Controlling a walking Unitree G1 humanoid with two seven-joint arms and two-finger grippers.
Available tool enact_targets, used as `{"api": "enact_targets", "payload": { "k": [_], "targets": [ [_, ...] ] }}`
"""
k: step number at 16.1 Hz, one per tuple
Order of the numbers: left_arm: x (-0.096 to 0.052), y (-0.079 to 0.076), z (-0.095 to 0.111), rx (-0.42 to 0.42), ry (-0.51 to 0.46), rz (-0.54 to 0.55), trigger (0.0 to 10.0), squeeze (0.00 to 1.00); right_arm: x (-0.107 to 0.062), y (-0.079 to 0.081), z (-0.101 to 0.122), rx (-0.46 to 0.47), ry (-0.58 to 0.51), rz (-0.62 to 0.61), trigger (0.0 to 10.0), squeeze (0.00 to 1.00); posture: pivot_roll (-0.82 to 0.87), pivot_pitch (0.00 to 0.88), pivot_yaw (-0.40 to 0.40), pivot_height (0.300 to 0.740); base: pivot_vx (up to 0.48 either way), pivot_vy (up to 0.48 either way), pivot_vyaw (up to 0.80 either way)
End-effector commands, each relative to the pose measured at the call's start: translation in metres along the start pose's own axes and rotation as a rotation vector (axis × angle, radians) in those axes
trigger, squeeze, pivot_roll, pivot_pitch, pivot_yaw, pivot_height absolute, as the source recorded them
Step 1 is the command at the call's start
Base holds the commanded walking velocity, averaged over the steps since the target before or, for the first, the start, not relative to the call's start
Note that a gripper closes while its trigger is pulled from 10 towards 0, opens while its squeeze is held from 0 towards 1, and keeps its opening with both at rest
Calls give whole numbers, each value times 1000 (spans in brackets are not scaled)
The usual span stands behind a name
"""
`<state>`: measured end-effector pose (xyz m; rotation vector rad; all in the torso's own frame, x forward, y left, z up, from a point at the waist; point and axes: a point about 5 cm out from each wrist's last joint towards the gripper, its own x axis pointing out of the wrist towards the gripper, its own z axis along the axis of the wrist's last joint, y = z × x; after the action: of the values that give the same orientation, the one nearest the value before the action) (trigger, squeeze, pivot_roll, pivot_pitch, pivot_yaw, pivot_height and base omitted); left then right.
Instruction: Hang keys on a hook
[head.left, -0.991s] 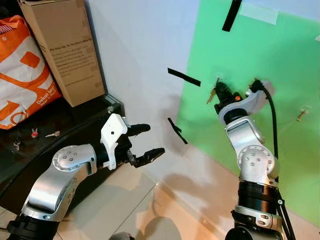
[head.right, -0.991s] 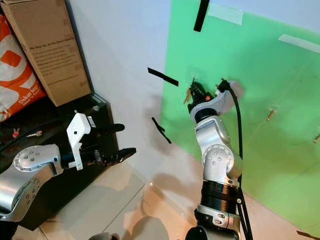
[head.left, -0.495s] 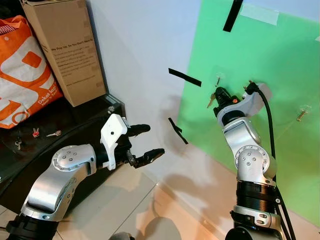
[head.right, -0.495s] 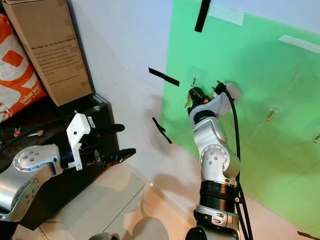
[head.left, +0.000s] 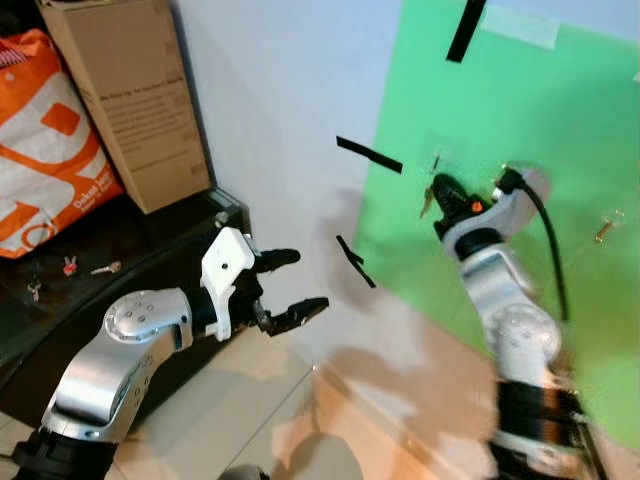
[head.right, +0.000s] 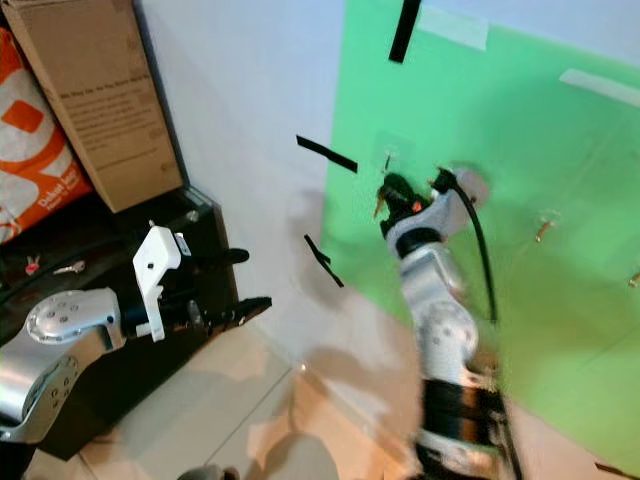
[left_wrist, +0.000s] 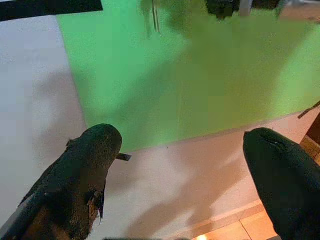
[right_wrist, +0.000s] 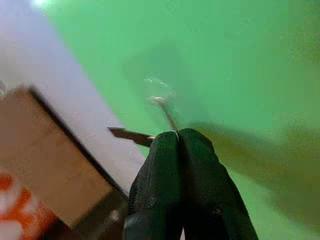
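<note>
Keys (head.left: 428, 203): dangling against the green panel (head.left: 560, 120), just below the hook (head.left: 436, 158), pinched in the right gripper (right_wrist: 177, 135)
Right gripper: fingers pressed together on the keys
Change: right arm is still close to the hook and blurs with motion
Meaning: keys likely not yet on the hook
Left gripper (head.left: 290, 285): spread wide, idle, well apart from the panel
</note>
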<state>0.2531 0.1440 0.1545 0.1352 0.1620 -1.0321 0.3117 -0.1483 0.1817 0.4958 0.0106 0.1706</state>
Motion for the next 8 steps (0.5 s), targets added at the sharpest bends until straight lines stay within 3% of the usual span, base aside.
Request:
{"api": "enact_targets", "payload": {
  "k": [1, 2, 3, 4, 6, 8],
  "targets": [
    [1, 1, -1, 2, 16, 0, 10000, 0, -5, 10, -4, -216, 77, 115, 10000, 0, 1, 0, -23, 740, 0, 0, 0],
    [2, 1, -1, 3, 14, -1, 10000, 0, -12, 10, -5, -429, 170, 205, 10000, 0, -5, 0, -25, 740, 0, 0, 0],
    [2, 1, -1, 3, 14, -1, 10000, 0, -12, 10, -5, -429, 170, 205, 10000, 0, -5, 0, -25, 740, 0, 0, 0],
    [4, 1, -1, 7, 14, -5, 10000, 0, -23, 8, -1, -817, 321, 340, 10000, 0, -15, 0, -26, 740, 0, 0, 0],
    [5, 1, -1, 11, 14, -9, 10000, 0, -29, 9, 9, -946, 412, 407, 10000, 0, -18, 0, -31, 740, 0, 0, 0],
    [5, -1, -2, 10, 14, -11, 10000, 0, -36, 20, 27, -967, 421, 484, 10000, 0, -18, 0, -32, 740, 0, 0, 0]
  ]
}}
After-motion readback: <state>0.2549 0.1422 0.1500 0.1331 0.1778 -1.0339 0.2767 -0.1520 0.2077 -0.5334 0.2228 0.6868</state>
